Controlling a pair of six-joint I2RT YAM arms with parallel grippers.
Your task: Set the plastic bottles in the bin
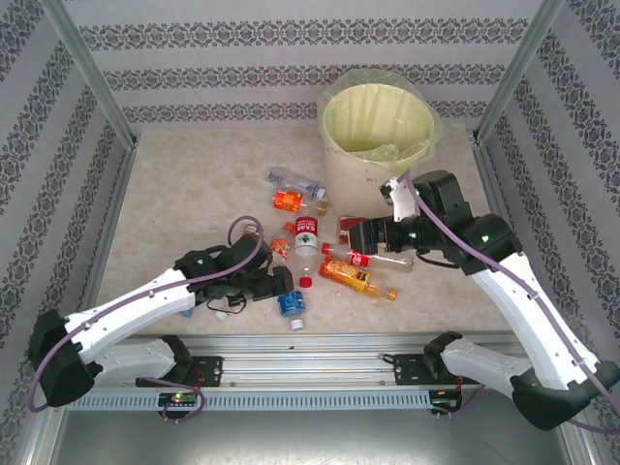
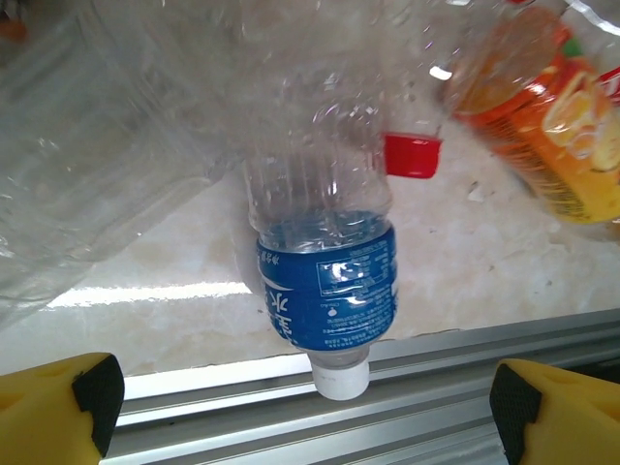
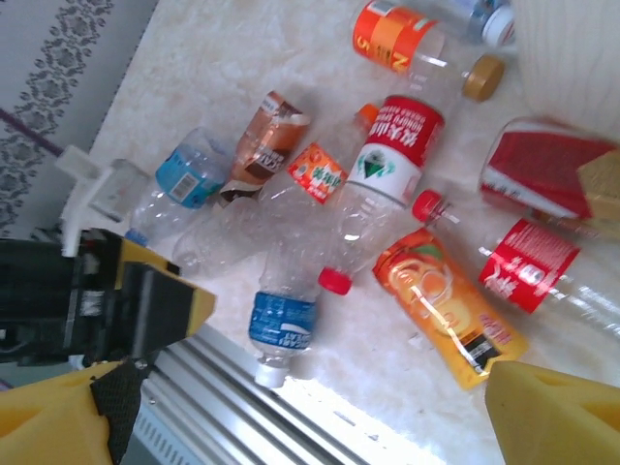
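Note:
The bin (image 1: pixel 378 126), a cream bucket with a pale yellow-green liner, stands at the back of the table. Several plastic bottles lie in front of it. Among them are a blue-labelled one (image 1: pixel 292 304) (image 2: pixel 325 291) (image 3: pixel 283 325), a red-and-white one (image 1: pixel 306 235) (image 3: pixel 395 145) and an orange juice one (image 1: pixel 349 274) (image 3: pixel 448 300). My left gripper (image 1: pixel 276 283) (image 2: pixel 305 397) is open and low over the blue-labelled bottle, with wide gaps on both sides of its white cap (image 2: pixel 341 378). Above the pile hovers my right gripper (image 1: pixel 363 235) (image 3: pixel 300 417), open and holding nothing.
An aluminium rail (image 1: pixel 320 339) (image 2: pixel 436 387) runs along the near table edge, right by the blue-labelled bottle's cap. Patterned walls with metal posts close in the left, back and right sides. A red carton (image 1: pixel 351 226) lies against the foot of the bin.

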